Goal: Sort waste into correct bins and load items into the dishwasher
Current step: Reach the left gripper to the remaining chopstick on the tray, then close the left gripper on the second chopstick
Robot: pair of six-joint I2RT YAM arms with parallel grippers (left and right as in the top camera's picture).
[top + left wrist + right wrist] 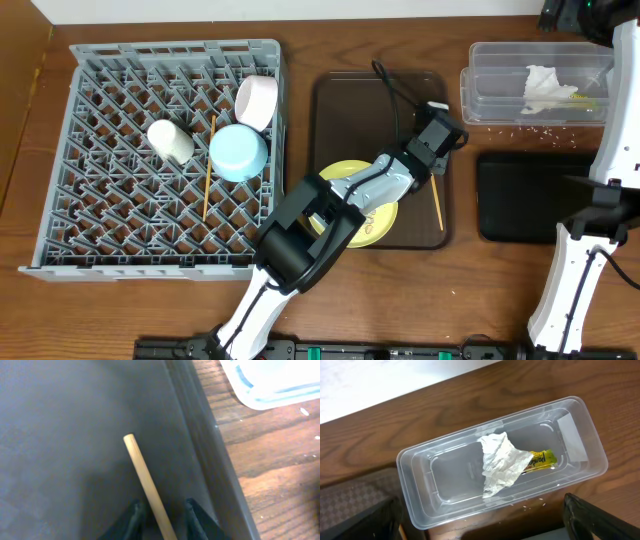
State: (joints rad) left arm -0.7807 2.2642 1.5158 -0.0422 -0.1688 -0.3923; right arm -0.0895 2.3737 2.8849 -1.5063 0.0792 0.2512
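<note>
One wooden chopstick [145, 480] lies on the dark brown serving tray [60, 435], near its right rim. My left gripper [165, 517] straddles it, closing, with a small gap on each side. From overhead, the left gripper [433, 166] is over the chopstick [437, 205], right of the pale yellow plate [375, 225]. The grey rack [100, 230] holds a light blue bowl [238, 152], a white bowl [256, 102], a white cup [171, 140] and another chopstick [208, 170]. My right gripper [485, 530] hangs open above the clear tub [415, 495], which holds the napkin [502, 462] and wrapper [540, 459].
A shallow black tray [520, 200] sits right of the serving tray, below the clear tub [480, 95]. A few rice grains [535, 130] are scattered on the wooden table between them. My left arm crosses over the plate.
</note>
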